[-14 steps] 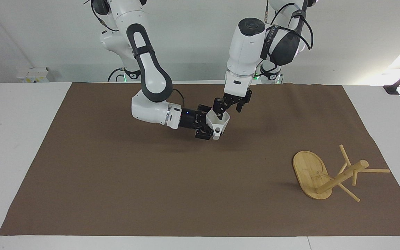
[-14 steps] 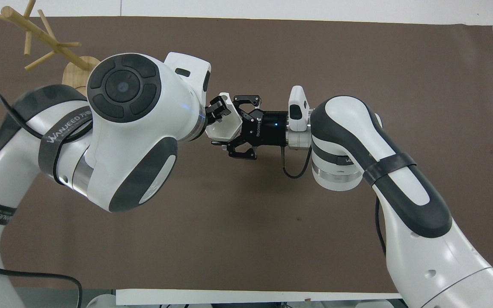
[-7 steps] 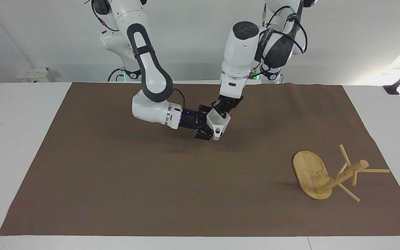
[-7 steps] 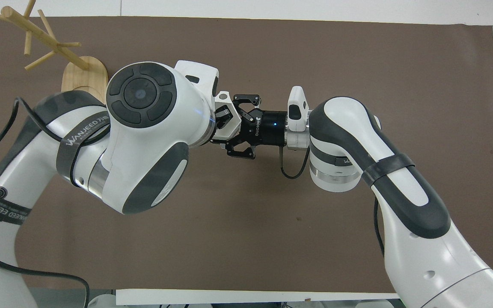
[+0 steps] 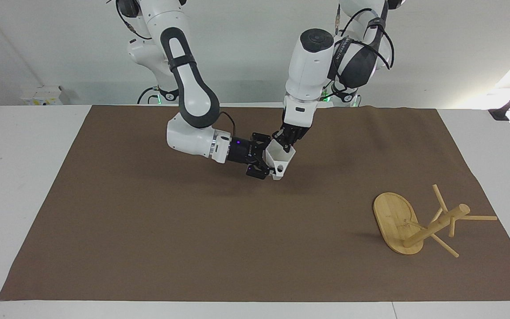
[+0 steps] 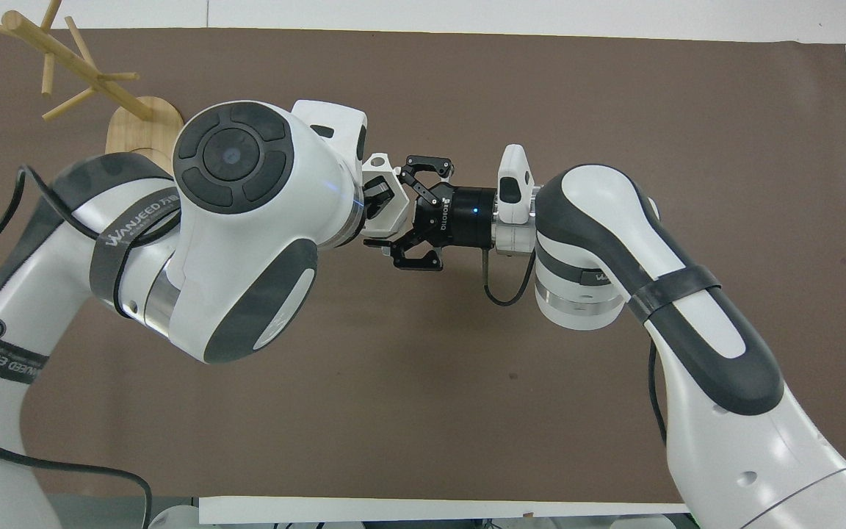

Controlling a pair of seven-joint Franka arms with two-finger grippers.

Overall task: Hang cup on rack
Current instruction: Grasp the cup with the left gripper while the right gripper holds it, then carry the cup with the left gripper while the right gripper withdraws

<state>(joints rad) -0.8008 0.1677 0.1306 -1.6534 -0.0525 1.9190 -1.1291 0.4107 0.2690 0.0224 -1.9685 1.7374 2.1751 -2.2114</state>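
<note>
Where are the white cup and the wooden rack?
cup (image 5: 281, 158), facing view, on its white side wall.
rack (image 5: 392, 217), facing view, on its flat oval base.

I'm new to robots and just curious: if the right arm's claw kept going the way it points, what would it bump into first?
The white cup. The right claw points sideways toward the left arm's end of the table, and the cup sits right at its fingertips, with the left claw at the cup's rim.
</note>
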